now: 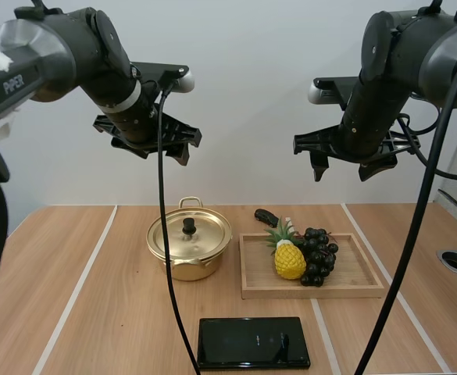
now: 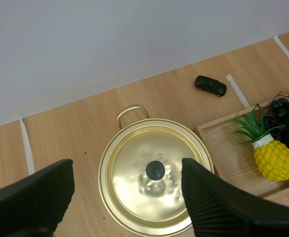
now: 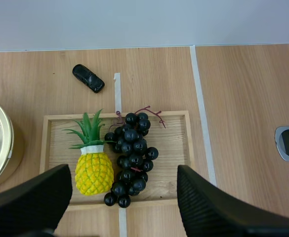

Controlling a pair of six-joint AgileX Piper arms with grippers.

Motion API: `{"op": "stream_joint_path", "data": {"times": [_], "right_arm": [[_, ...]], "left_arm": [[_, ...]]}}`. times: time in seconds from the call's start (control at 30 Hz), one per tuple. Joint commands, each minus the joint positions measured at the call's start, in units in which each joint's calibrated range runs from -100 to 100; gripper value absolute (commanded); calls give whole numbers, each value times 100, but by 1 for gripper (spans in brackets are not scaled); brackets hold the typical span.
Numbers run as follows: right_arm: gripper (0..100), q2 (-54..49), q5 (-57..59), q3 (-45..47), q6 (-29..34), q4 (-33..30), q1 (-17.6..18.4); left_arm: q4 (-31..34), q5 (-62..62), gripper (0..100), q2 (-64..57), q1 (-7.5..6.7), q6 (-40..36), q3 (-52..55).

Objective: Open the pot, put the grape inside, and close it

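Now: left gripper (image 1: 158, 150) hangs wide open and empty over the pot (image 1: 183, 264), probably staged for the knob (image 1: 189, 226) of its lid (image 1: 205, 234), which is on. Right gripper (image 1: 342, 168), likewise spread, hangs over the grapes (image 1: 318, 254) on the tray (image 1: 357, 277) at the pot's 3 o'clock.

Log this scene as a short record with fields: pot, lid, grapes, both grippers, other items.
pot: gold, on the table beside the wooden tray
lid: seated on the pot, black knob up
grapes: dark bunch lying in the wooden tray, next to a toy pineapple
left gripper: fingers open, high above the pot
right gripper: fingers open, high above the wooden tray
other: black toy car behind the tray; black phone near the table's front edge
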Motion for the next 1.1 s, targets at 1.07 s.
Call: {"op": "stream_joint_path", "data": {"times": [1.07], "right_arm": [[100,-42,0,6,-31,18,-27]], "left_arm": [[-361,649,100,1778,-16,1735,77]]}}
